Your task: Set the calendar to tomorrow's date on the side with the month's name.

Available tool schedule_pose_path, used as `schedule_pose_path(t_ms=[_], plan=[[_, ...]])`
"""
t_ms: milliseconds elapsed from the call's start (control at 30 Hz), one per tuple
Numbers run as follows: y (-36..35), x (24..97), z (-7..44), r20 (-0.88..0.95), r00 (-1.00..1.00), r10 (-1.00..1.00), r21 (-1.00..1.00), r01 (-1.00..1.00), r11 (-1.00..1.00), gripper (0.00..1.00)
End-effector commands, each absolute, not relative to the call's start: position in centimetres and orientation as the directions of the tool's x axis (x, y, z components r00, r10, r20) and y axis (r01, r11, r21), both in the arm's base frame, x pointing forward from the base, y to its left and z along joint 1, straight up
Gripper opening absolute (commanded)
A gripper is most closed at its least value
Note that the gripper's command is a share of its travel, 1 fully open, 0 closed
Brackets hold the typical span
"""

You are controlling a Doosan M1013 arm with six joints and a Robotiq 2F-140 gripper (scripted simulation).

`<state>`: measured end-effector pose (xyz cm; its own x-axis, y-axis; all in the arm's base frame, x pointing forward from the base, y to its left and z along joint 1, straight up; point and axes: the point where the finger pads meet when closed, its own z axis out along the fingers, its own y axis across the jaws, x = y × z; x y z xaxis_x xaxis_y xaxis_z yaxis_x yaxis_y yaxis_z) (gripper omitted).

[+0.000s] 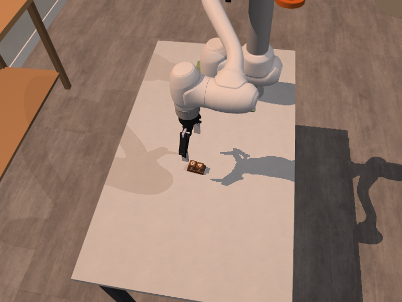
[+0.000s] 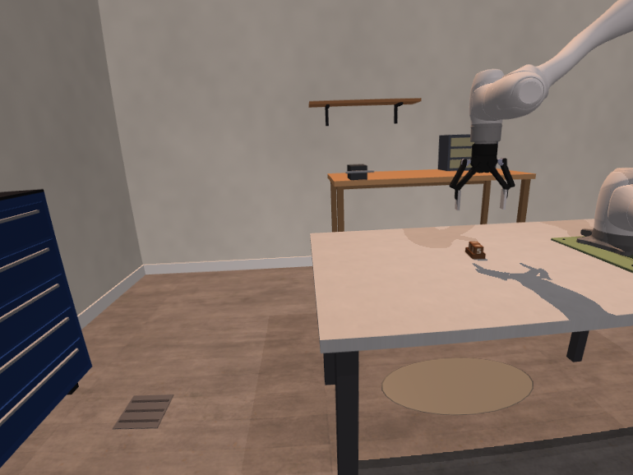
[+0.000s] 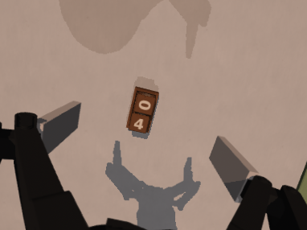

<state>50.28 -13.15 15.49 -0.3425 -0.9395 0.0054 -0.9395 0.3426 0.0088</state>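
The calendar is a small brown tray (image 1: 194, 172) (image 3: 128, 121) with two brown cubes side by side in it. It lies flat on the pale table (image 1: 194, 243) (image 2: 399, 286), near the middle. The cubes' top faces show 0 (image 1: 192, 163) (image 3: 144, 104) and 4 (image 1: 200, 165) (image 3: 138, 125). In the exterior view the calendar (image 2: 475, 250) shows a 5 on one end face. The month's name is not legible. My gripper (image 1: 189, 142) (image 2: 480, 204) (image 3: 148, 132) is open and empty. It hangs well above the calendar, fingers pointing down.
The arm's base stands on a green plate (image 2: 593, 250) at the far end of the table. An orange side table (image 2: 408, 177) (image 1: 19, 97) stands beyond the table's edge. A blue drawer cabinet (image 2: 30, 306) stands close to the exterior camera, on the left.
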Motion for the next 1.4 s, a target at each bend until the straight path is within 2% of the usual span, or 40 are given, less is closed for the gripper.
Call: schedule_pose_path(t_ms=[0,333,1367], plan=[[-13.1,50.7,16.9,0.003,-0.343,-0.939,0.003,-0.939,0.343,1.0],[-13.1,50.7,19.0,0.003,-0.343,-0.939,0.003,-0.939,0.343,1.0],[-13.1,50.7,19.0,0.003,-0.343,-0.939,0.003,-0.939,0.343,1.0]])
